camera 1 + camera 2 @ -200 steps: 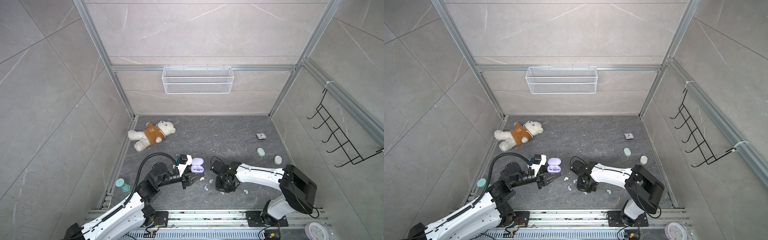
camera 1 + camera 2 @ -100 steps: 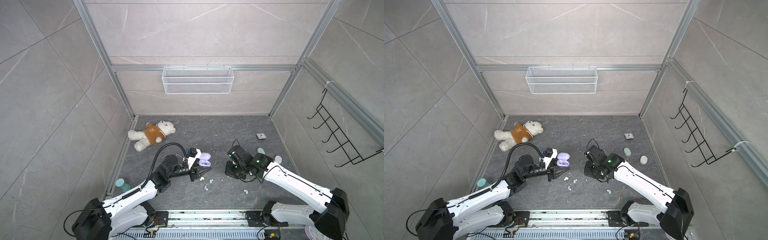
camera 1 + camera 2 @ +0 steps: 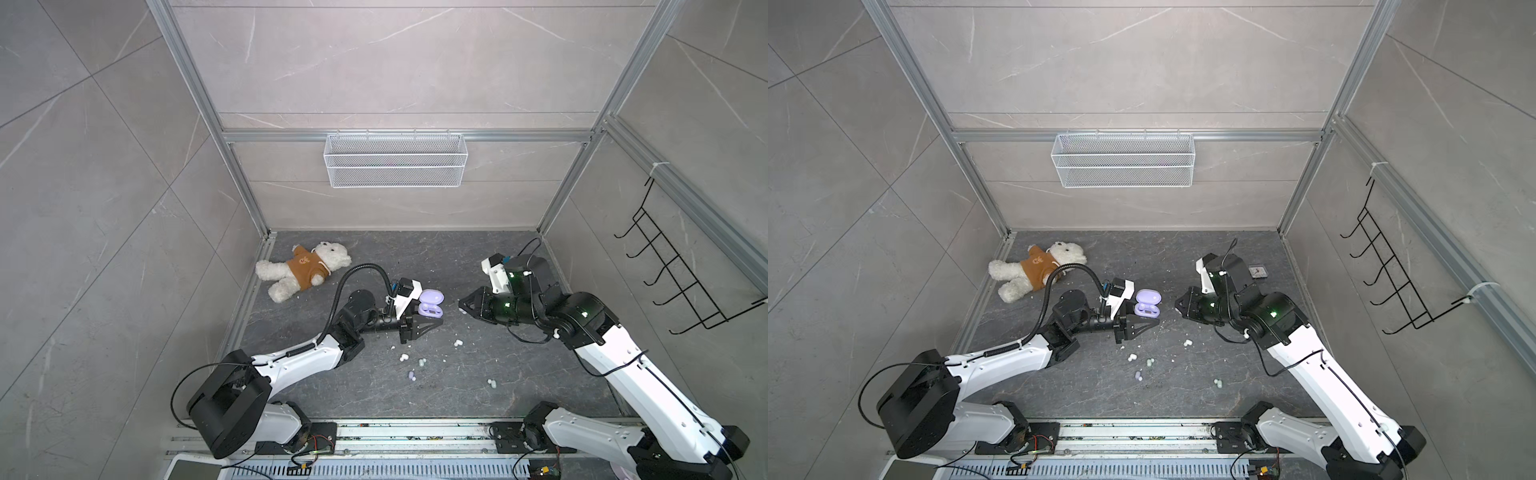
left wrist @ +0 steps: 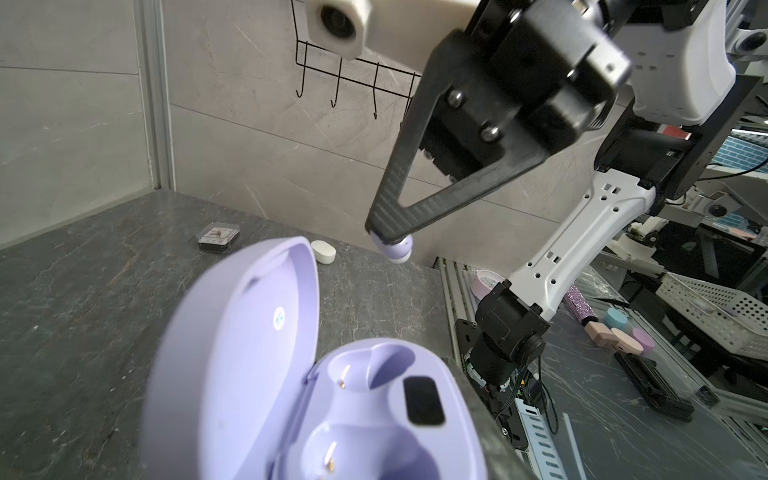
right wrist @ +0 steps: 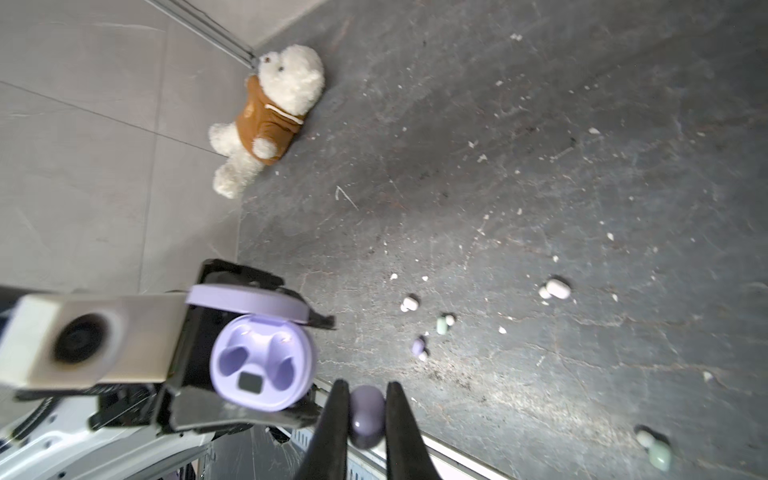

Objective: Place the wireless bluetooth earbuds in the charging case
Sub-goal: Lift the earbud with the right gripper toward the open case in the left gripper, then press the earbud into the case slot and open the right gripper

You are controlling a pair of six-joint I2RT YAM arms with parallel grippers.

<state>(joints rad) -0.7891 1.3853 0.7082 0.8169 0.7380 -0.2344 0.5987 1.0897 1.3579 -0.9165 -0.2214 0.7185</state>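
A lilac charging case [image 3: 431,305] [image 3: 1148,305] hangs above the floor with its lid open, and my left gripper [image 3: 434,319] is shut on its base. In the left wrist view both sockets of the case [image 4: 332,395] are empty. My right gripper [image 3: 461,304] [image 5: 365,399] points at the case from the right, a short gap away. It is shut on a lilac earbud [image 5: 366,415] [image 4: 397,249]. Other wireless bluetooth earbuds lie on the floor below: white [image 3: 403,356], mint [image 3: 422,362], lilac [image 3: 411,376], white [image 3: 458,343] and mint [image 3: 492,383].
A teddy bear [image 3: 303,270] lies at the back left. A wire basket [image 3: 395,160] hangs on the back wall and a black hook rack [image 3: 681,282] on the right wall. A small clear box [image 3: 1258,271] and a white case [image 4: 323,251] sit at the back right. Crumbs dot the floor.
My right gripper has lifted off the floor with the lilac earbud and now points at the case. My left gripper has carried the open case to the right and farther back.
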